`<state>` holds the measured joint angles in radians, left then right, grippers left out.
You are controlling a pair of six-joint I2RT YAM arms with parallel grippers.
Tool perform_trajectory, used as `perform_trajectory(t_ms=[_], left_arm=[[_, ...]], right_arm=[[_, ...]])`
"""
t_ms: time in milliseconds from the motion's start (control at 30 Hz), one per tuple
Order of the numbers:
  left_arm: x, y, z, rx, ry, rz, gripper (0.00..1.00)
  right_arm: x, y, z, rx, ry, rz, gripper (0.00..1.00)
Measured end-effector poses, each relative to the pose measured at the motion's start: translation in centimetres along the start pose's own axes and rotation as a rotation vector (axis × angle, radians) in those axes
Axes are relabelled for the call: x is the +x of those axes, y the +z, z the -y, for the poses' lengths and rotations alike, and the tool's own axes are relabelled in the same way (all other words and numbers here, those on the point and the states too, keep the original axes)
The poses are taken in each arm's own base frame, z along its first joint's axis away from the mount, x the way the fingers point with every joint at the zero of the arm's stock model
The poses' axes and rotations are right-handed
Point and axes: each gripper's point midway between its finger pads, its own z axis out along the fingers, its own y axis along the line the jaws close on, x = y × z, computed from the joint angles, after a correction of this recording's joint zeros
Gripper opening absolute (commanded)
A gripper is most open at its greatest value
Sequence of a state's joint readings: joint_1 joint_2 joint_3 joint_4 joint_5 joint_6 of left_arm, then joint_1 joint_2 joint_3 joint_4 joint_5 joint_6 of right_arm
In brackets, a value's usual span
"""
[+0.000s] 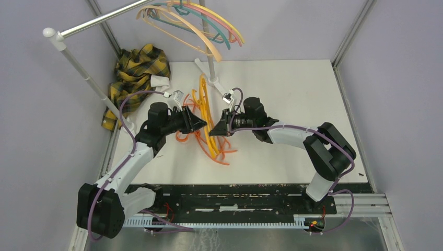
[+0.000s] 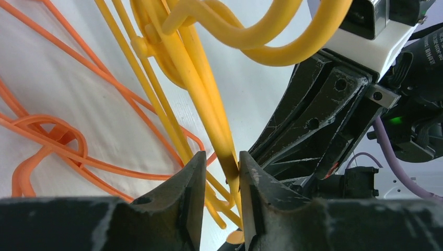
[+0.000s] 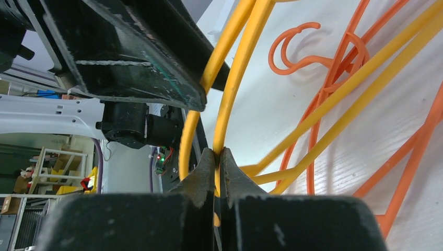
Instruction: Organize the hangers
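1. Orange hangers (image 1: 184,138): thin plastic, tangled, lying flat at the bench (image 1: 292,94) centre.
2. Yellow hangers (image 1: 205,102): bunched, tilted on edge across the orange ones.
3. Peach, yellow, pink and teal hangers (image 1: 194,27): hooked on the rear rail (image 1: 99,21).

Smooth glossy plastic hangers (image 2: 201,89)

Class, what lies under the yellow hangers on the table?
Orange hangers lie tangled under the yellow hangers, on the white table. The left gripper and right gripper cover the pile's middle, so layering there is hidden.
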<state>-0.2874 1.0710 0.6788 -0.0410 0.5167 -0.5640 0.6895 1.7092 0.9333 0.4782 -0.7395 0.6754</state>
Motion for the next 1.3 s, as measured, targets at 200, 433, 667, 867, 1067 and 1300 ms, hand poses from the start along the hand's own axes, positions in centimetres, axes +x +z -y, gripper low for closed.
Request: perform_trajectory(t_ms=[200,433,667,867,1067,1300], left_arm=[[0.4,0.5,0.0,0.021,-0.035,-0.008,0.04],[0.9,0.9,-0.4,0.016,-0.058,-0.025,0.04],[1.1,0.9,-1.0,-0.012,-0.070,-0.031,0.03],[1.5,0.5,-2.7,-0.121,-0.085,-0.043,0.03],[-0.4,-1.4,-3.3,-0.227,-0.040,0.017,0.03],[-1.1,-1.9,-4.8,-0.306,-0.030,0.041,0.03]], right_arm=[[-0.3,0.1,-0.3,-0.006,-0.001,0.002,0.01],[-1.2,0.3,-0.8,-0.017,-0.015,0.018,0.01],[-1.4,0.5,-1.0,-0.020,-0.016,0.021,0.01],[-0.2,0.2,0.9,0.078,-0.028,-0.015,0.01],[0.9,-0.2,2.2,0.130,-0.020,-0.045,0.01],[1.6,-0.8,1.1,0.102,-0.040,-0.073,0.00]])
